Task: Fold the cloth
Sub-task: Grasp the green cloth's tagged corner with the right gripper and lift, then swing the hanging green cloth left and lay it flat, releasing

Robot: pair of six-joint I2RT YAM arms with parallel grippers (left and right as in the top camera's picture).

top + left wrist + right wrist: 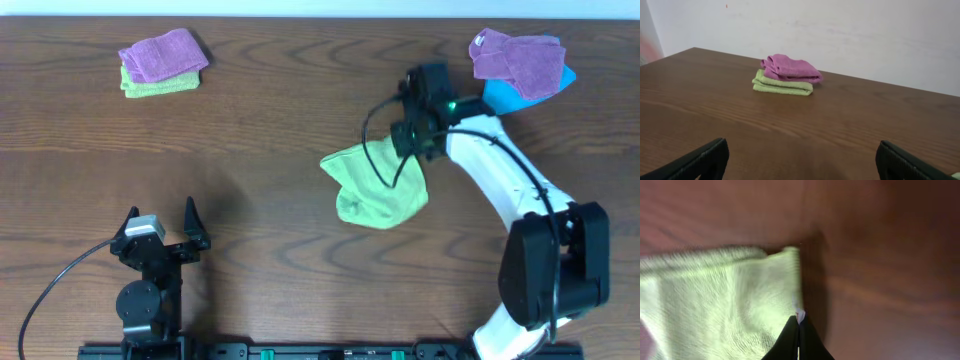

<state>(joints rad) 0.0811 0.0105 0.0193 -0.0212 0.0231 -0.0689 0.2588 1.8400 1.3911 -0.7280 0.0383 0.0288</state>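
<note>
The overhead camera looks straight down from high above, taking in the whole desk (280,120) and both arms. The left wrist camera sits low, near the desk surface, and faces across it toward a pale wall (840,30), with the left claw (802,150) framing its bottom corners. These 2 views share the purple towel (163,53) stacked on a yellow-green folded towel (158,86). The right wrist camera points down, very close and blurred, at the cloth (720,300) edge, which the overhead view also shows.

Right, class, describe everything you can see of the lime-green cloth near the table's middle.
The cloth is lime-green, fuzzy microfibre, lying crumpled and partly doubled over on the wooden table. A small white tag sits at one corner, where the right end effector is shut on its edge.
</note>
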